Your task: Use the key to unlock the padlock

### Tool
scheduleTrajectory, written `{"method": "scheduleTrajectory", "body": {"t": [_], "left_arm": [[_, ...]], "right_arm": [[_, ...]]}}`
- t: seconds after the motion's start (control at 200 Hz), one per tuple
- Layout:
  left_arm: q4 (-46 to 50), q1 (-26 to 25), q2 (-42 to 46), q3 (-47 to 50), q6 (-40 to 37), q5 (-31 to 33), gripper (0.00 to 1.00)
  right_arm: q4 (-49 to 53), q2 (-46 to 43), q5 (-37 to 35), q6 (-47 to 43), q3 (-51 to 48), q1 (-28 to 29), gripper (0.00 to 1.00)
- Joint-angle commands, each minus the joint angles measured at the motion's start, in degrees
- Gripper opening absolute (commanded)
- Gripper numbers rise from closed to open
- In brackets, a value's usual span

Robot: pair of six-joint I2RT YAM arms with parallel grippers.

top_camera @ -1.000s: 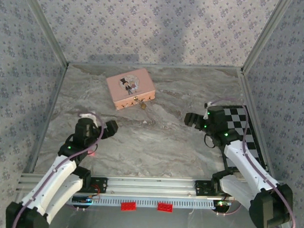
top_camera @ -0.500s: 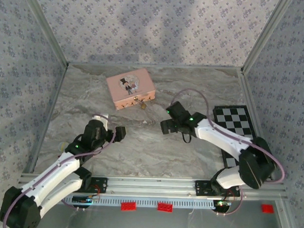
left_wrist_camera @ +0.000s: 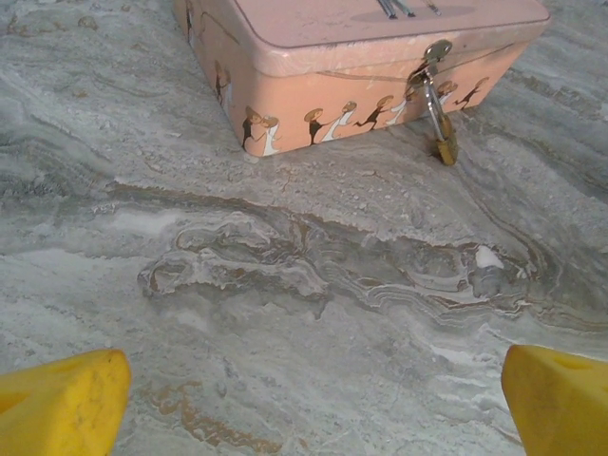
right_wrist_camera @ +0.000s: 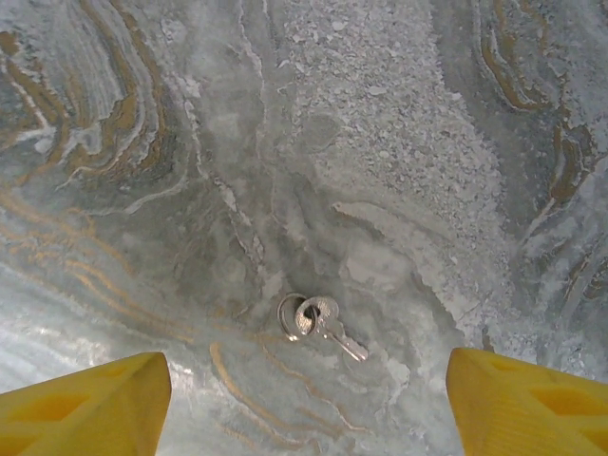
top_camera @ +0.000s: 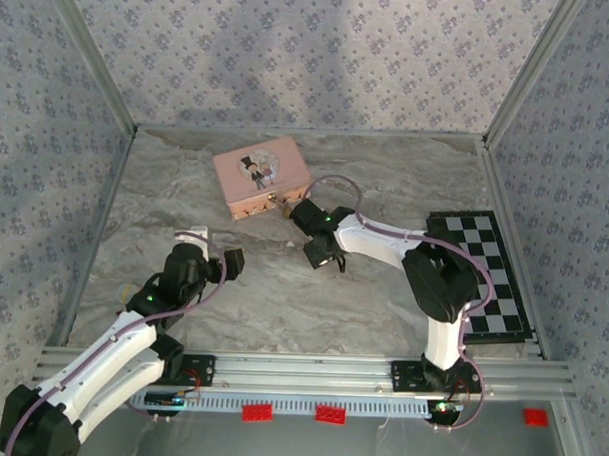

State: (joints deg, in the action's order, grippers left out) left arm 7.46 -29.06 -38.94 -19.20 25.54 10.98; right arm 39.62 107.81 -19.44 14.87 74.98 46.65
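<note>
Top view: pink box [top_camera: 261,176] near the counter's [top_camera: 386,186] far edge, padlock [top_camera: 285,211] hanging at its front clasp; right claw [top_camera: 321,255] just beside.
Left wrist: left claw [left_wrist_camera: 313,399] spread wide, empty.
Right wrist: right claw spread wide, empty — key [right_wrist_camera: 328,323] lies flat on the counter beneath it.

Left arm [top_camera: 120,347] is bent at the elbow, forearm angled forward and to the right. Left gripper [top_camera: 231,260] is held low and tilted forward, with its yellow fingers [left_wrist_camera: 62,404] spread wide and nothing between them. Right arm [top_camera: 384,236] is stretched far across to my left, wrist pitched down. Right gripper [top_camera: 319,251] points straight down, jaws well apart, gripping nothing.
</note>
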Motion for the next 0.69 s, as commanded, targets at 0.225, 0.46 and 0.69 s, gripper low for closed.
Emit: {"method": "scheduleTrajectory", "body": {"t": [0.225, 0.46, 0.69], "left_arm": [[-0.54, -0.38, -0.81, -0.49, 0.47, 1.03, 1.0], [-0.87, -0.33, -2.19, -0.75, 0.63, 0.94, 1.0], [-0.78, -0.38, -2.44, -0.87, 0.65, 0.89, 1.0]], "right_arm": [[6.18, 6.02, -6.19, -1.84, 4.54, -0.21, 0.65], [6.18, 8.58, -4.9, -2.04, 6.35, -0.1, 0.46], [6.99, 9.79, -5.52, -1.87, 6.97, -0.79, 0.34]]}}
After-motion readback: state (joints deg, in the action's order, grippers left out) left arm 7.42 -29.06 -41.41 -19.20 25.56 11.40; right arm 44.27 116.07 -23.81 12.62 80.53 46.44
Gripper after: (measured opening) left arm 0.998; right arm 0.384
